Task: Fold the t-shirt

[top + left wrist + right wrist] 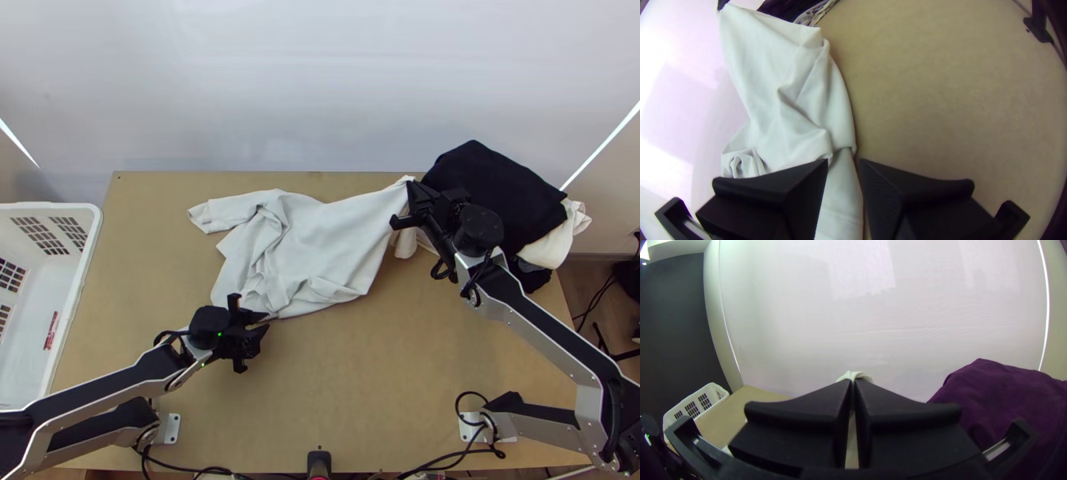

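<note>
Light wooden table (360, 400): my right gripper (410, 185) pinches the white t-shirt (328, 240) by its far-right end, left gripper (266, 322) spread at its near-left edge.

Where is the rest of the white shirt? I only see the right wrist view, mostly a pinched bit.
Observer: The shirt lies rumpled on the table, running to the right gripper.
Visitor: Is the other claw grabbing it too?
Observer: No, the left gripper is open at the shirt's near edge.
Visitor: And what's under that dark cloth?
Observer: Some pale cloth sticks out from beneath the dark cloth.
</note>
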Controlling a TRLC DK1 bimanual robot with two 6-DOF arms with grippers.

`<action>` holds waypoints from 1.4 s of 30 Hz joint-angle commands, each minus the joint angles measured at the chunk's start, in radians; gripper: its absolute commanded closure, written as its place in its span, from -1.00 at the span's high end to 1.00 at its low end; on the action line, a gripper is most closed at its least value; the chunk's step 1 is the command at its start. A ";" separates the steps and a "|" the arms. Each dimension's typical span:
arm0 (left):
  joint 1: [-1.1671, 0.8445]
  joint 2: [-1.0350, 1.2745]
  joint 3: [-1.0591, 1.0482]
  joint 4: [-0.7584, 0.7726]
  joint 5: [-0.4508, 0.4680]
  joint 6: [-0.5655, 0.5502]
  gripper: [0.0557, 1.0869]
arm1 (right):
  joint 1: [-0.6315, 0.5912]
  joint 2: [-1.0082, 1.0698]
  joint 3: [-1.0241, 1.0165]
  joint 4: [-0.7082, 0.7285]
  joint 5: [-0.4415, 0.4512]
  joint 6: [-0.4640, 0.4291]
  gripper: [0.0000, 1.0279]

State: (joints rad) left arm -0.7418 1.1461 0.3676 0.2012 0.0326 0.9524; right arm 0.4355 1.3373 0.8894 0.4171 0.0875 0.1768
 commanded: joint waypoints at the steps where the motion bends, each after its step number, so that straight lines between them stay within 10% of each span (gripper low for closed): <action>1: 0.051 0.050 0.013 0.060 0.000 0.026 -0.21 | 0.000 0.000 -0.001 0.000 0.000 0.003 -0.94; 42: 0.064 0.124 0.063 0.023 0.000 0.045 -0.21 | -0.021 0.016 0.010 0.000 0.000 0.003 -0.94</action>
State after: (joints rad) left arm -0.6785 1.2633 0.4278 0.2413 0.0326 0.9958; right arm 0.4149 1.3483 0.8978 0.4168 0.0868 0.1768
